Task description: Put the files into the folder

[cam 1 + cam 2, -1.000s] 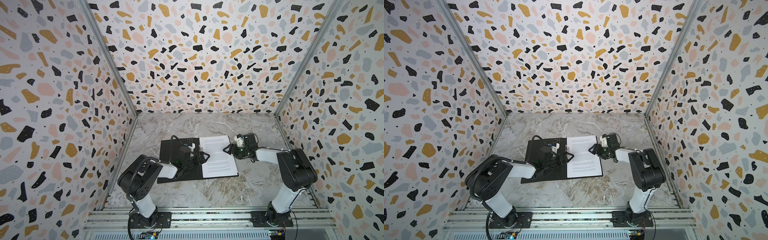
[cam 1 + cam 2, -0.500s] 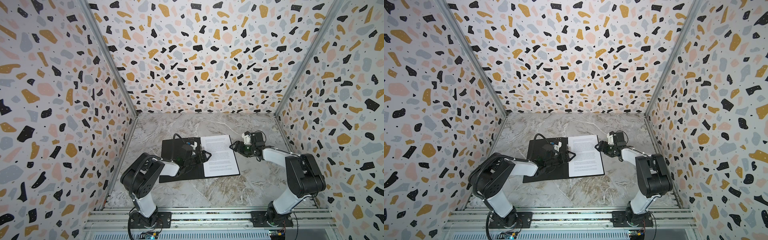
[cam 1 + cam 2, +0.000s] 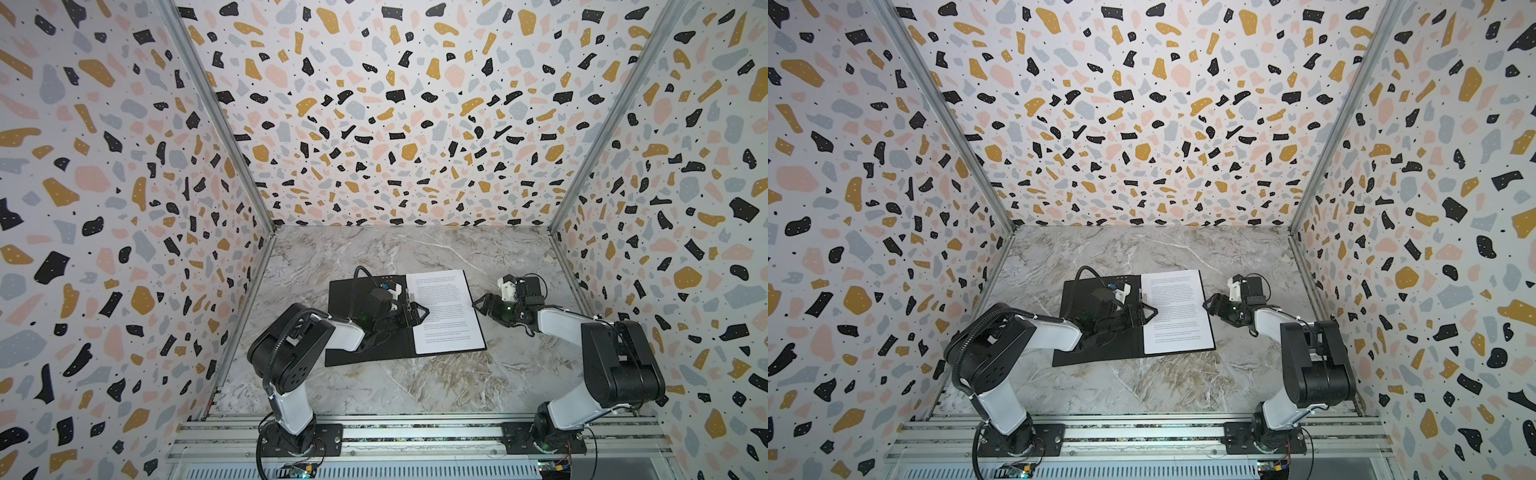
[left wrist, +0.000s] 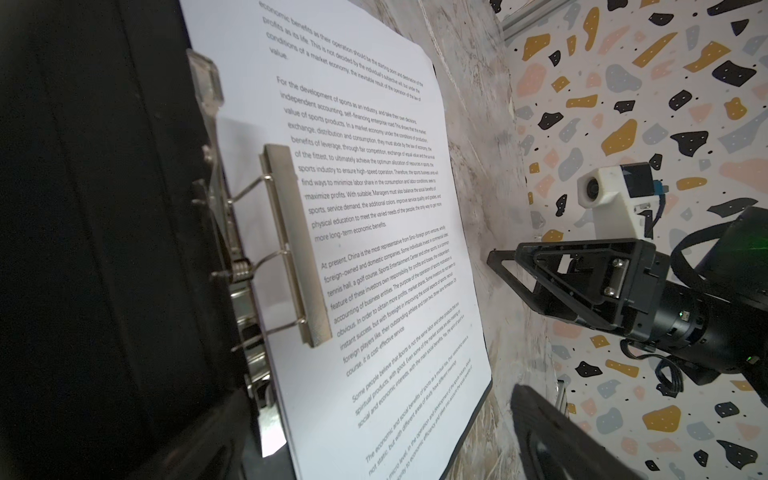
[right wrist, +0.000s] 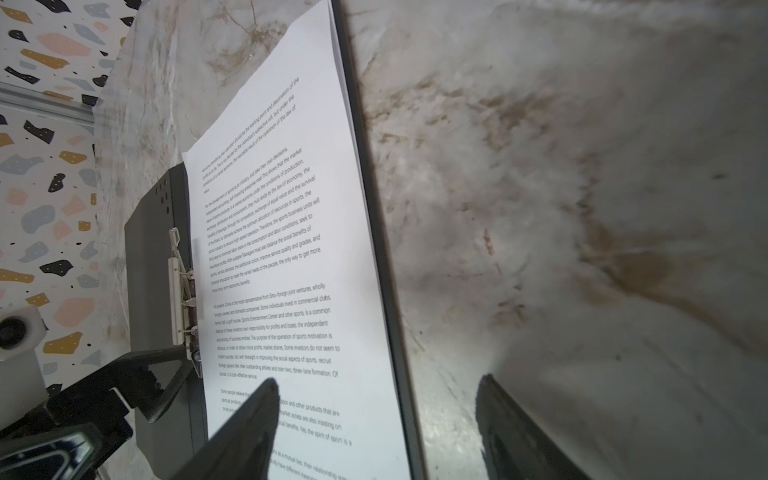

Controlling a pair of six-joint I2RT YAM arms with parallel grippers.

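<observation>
Right arm [image 3: 557, 320] swung outward; jaws open, empty, beside files [image 3: 444, 311].

Lab-type robot test cell. Marble-print tabletop [image 3: 374, 257] boxed on three sides by terrazzo-patterned panels [image 3: 395, 104] in aluminium framing [image 3: 212, 104]; aluminium rail [image 3: 415, 434] along the tabletop's near edge carries two bolted arm bases [image 3: 291, 440], side by side.

even bright light, soft shadows; wrist views blur close up.
</observation>
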